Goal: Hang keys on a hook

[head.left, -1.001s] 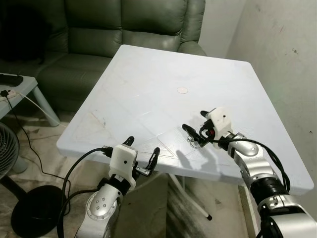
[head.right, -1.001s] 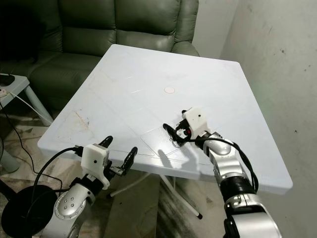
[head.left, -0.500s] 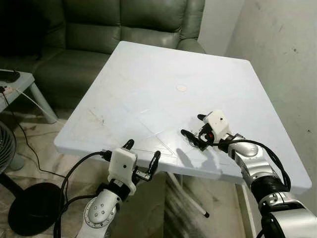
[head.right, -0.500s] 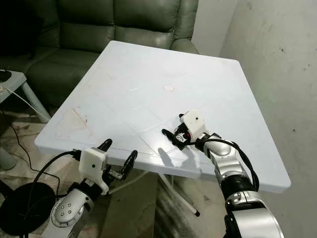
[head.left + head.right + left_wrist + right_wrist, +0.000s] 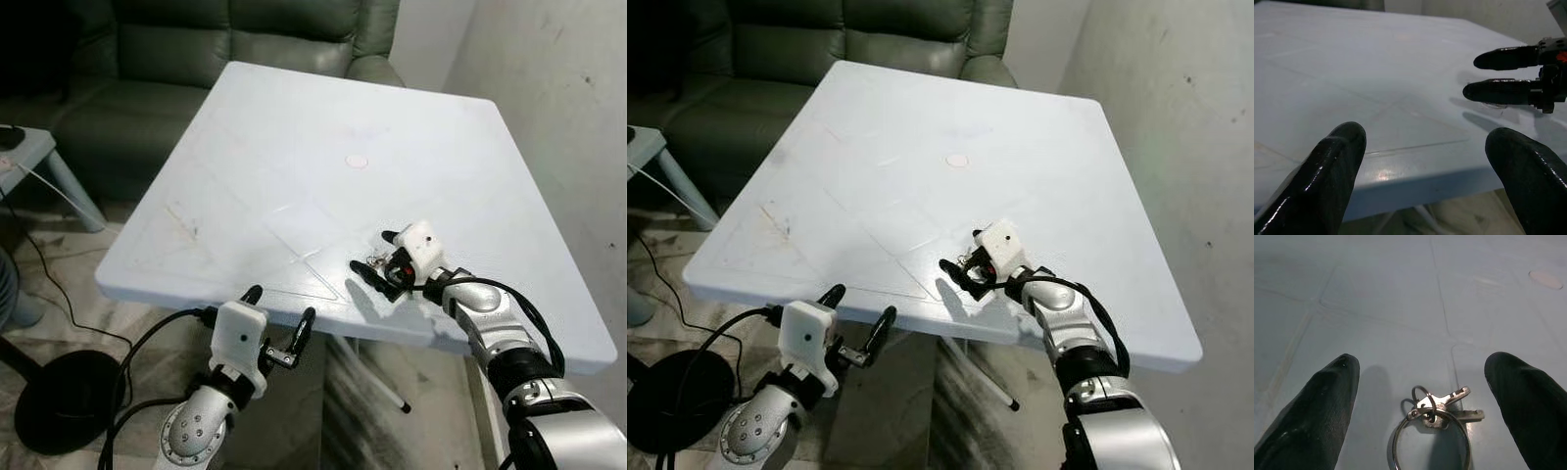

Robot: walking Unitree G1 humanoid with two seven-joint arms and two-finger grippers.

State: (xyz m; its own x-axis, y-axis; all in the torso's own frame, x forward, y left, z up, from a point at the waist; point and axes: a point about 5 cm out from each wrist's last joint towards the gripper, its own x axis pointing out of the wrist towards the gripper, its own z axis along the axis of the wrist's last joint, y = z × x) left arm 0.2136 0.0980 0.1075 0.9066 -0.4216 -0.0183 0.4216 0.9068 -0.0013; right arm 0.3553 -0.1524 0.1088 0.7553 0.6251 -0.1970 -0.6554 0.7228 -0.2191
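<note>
The keys (image 5: 1442, 409) lie flat on the white table (image 5: 294, 147), a couple of small silver keys threaded on a large ring, and they sit right between the right gripper's (image 5: 377, 262) two black fingers (image 5: 1317, 416). Those fingers are spread wide, one on each side of the bunch, touching neither key nor ring as far as the wrist view shows (the ring's near edge runs out of frame, so that part I cannot judge). The gripper hangs low over the tabletop near its front edge, its shadow falling on the surface just beside it.

Off to its left, just above the table's front rim, the left gripper (image 5: 277, 321) is held out in the air, fingers parted too and holding nothing. From its wrist camera, the right gripper's fingers (image 5: 1503, 91) show across the tabletop, well apart from its own.

Farther out from the right gripper, toward the table's middle, there is a small round mark (image 5: 357, 161). Beyond the far edge stands a dark green sofa (image 5: 176, 59), and a plain wall (image 5: 549, 78) rises at the right side.
</note>
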